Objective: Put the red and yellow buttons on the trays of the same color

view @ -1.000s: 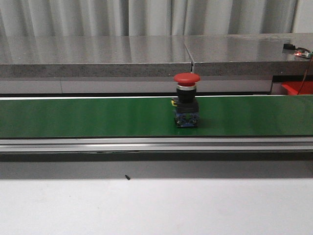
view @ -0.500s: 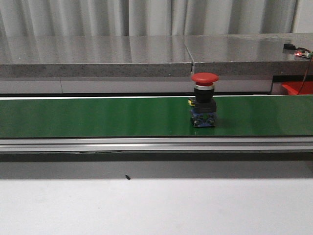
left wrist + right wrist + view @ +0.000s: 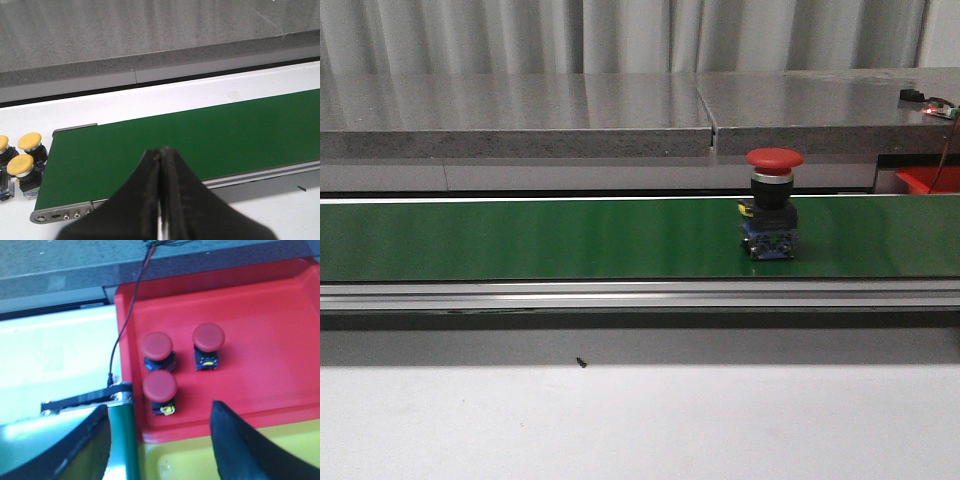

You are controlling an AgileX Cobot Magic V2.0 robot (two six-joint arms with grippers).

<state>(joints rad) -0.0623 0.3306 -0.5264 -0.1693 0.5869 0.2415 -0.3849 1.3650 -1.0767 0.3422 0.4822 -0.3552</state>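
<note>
1. You are looking at a red button (image 3: 773, 203) standing upright on the green conveyor belt (image 3: 520, 240), right of the belt's middle in the front view; neither claw is showing there.
2. Your left gripper (image 3: 161, 200) is hanging over the near edge of the belt's end, its two fingers pressed together with nothing between them.
3. Off to one side of that closed claw, past the belt's end, three yellow buttons (image 3: 22, 162) are sitting close together on the white table (image 3: 125, 105).
4. Your right gripper (image 3: 160, 440) is holding its fingers wide apart and empty.
5. Just ahead of that open claw, three red buttons (image 3: 160, 385) are standing on the red tray (image 3: 270, 330), clustered together.
6. A yellow tray (image 3: 180, 460) is lying directly under the open fingers, bordering the red tray.
7. A black cable (image 3: 127, 315) is running beside the red tray's edge.
</note>
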